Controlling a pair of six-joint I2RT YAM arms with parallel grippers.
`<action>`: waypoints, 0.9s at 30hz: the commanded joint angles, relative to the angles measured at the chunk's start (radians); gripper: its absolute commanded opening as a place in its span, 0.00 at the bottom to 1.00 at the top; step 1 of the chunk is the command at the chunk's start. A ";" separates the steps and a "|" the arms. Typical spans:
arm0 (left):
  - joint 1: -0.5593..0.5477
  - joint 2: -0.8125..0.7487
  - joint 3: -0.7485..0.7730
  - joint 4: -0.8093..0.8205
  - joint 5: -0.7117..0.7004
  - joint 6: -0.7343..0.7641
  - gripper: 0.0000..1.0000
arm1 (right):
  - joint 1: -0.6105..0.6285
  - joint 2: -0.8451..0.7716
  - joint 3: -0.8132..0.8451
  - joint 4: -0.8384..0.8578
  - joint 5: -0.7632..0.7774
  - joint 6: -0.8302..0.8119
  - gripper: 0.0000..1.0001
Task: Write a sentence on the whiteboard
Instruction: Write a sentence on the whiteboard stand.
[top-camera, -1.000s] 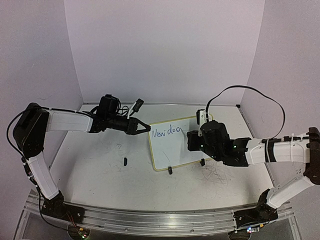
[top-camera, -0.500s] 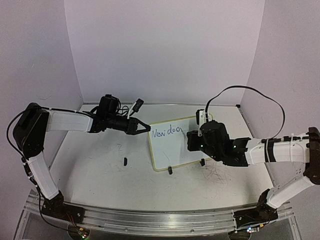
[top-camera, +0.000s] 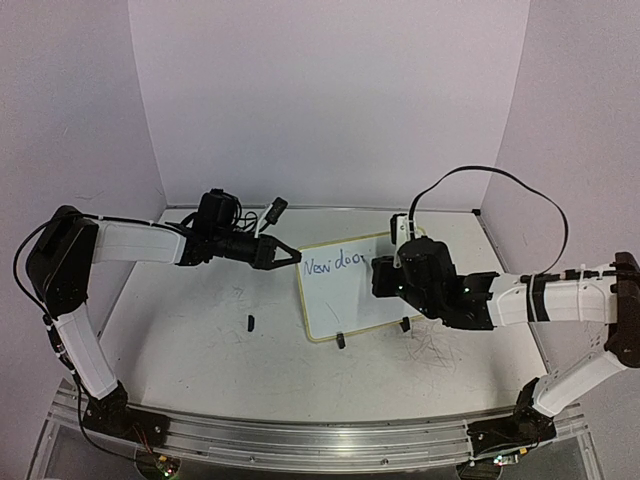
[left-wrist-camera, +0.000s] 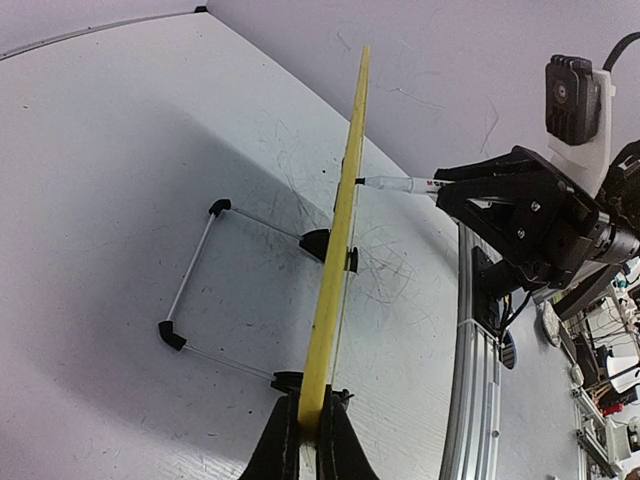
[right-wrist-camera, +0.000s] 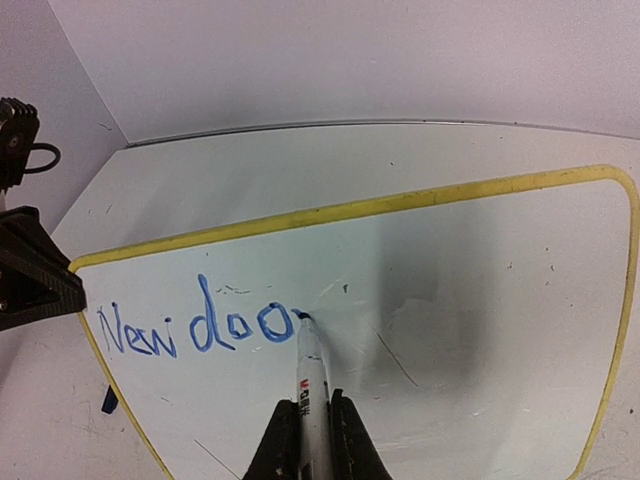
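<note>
While the left gripper (left-wrist-camera: 308, 428) pinches the whiteboard (top-camera: 350, 300) at its far left corner, the board stands tilted in the middle of the table (top-camera: 190, 330). The right gripper (right-wrist-camera: 312, 415) clamps a marker (right-wrist-camera: 311, 368), its tip touching the board just after the sentence (right-wrist-camera: 195, 328), which reads "New doo"

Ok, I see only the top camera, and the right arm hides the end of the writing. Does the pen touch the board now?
Observer: Yes. In the right wrist view the right gripper is shut on the pen, and the pen's tip rests on the whiteboard, right after the second "o" of the writing.
Operator: Good. And does the left gripper really hold the board, or is it only near it?
Observer: It holds it. In the left wrist view the left gripper is shut on the yellow edge of the whiteboard, with one finger on each side.
</note>
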 joint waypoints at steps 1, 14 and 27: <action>0.001 -0.009 -0.005 -0.063 -0.008 0.014 0.00 | -0.004 0.006 0.028 0.016 0.065 0.012 0.00; 0.001 -0.010 -0.020 -0.063 -0.033 0.034 0.00 | -0.013 -0.291 -0.164 0.080 -0.034 -0.027 0.00; 0.000 -0.053 -0.009 -0.094 -0.091 0.008 0.00 | -0.041 -0.305 -0.168 0.046 -0.051 -0.092 0.00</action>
